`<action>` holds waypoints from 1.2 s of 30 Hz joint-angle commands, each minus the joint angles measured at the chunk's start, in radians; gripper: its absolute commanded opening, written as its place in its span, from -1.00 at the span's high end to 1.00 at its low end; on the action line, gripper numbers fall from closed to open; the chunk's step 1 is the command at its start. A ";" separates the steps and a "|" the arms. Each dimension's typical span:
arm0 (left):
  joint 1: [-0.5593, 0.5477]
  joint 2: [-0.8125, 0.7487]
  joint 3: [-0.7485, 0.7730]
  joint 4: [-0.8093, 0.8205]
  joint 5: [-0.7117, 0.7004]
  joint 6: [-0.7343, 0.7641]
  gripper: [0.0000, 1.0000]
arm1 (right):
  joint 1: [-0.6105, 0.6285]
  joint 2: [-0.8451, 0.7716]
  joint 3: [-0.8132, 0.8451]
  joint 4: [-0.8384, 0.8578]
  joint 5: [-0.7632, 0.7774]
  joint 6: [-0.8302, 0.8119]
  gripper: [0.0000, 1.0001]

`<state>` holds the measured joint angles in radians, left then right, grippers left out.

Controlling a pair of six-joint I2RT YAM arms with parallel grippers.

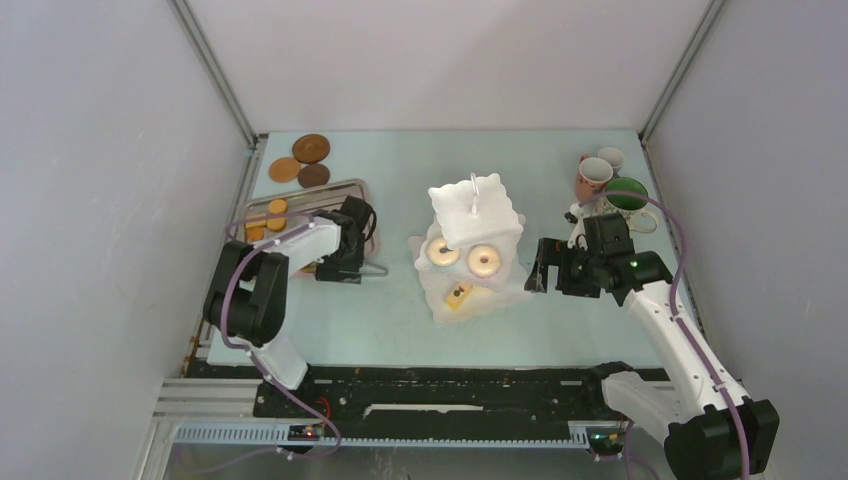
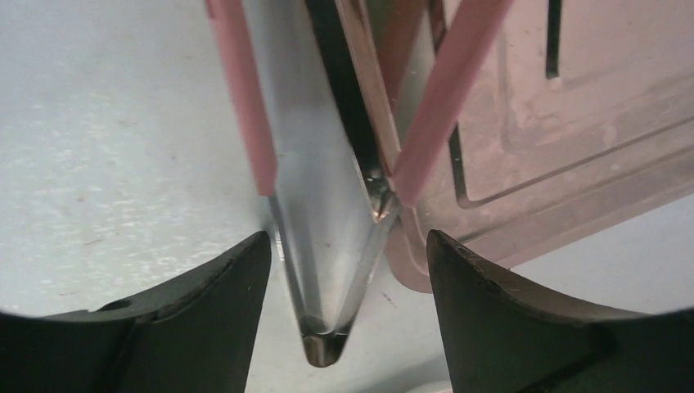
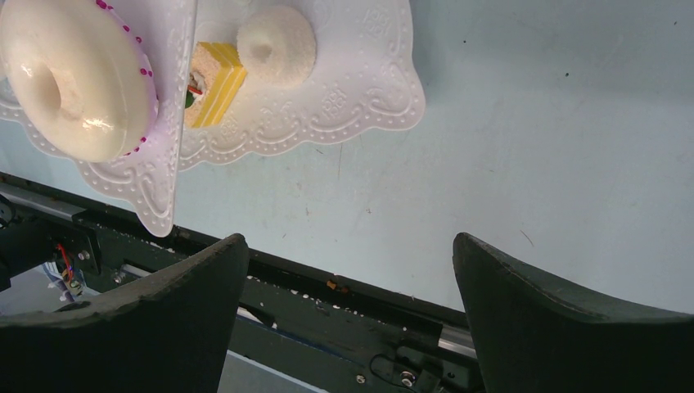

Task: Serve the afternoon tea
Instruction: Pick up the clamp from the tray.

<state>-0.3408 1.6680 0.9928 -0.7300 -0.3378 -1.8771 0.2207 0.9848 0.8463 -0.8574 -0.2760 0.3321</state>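
The white three-tier stand [image 1: 470,225] stands mid-table, with two donuts [image 1: 441,253] on its middle tier and a yellow cake [image 1: 460,295] on the bottom tier. The right wrist view shows the stand [image 3: 360,98], a glazed donut [image 3: 69,82], the yellow cake [image 3: 214,82] and a white donut [image 3: 276,45]. Three mugs stand at the back right: pink [image 1: 592,177], small pale [image 1: 611,158], green-inside [image 1: 627,197]. Three brown coasters [image 1: 311,148] lie at the back left. Orange biscuits [image 1: 277,207] lie on the tray. My left gripper [image 1: 340,272] [image 2: 348,237] is open astride the tongs' hinge end. My right gripper [image 1: 545,270] [image 3: 348,238] is open and empty, right of the stand.
The grey metal tray [image 1: 300,195] [image 2: 573,123] lies at the left. The pink-edged metal tongs [image 2: 327,205] lie half on its near corner, their hinge end on the table. The black front rail [image 3: 327,303] runs along the near edge. Side walls close in left and right.
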 commanded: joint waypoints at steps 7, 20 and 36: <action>0.006 0.056 0.083 -0.052 -0.025 0.050 -0.38 | 0.006 -0.014 0.000 0.021 0.006 -0.004 -0.95; 0.015 0.019 0.070 -0.040 -0.059 0.122 0.26 | 0.006 -0.016 -0.003 0.025 0.004 -0.003 -0.95; 0.022 -0.105 0.098 -0.100 -0.116 0.285 0.77 | 0.006 -0.028 -0.003 0.028 0.006 -0.001 -0.95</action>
<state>-0.3244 1.6291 1.0550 -0.8032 -0.3790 -1.6695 0.2214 0.9768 0.8459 -0.8570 -0.2756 0.3321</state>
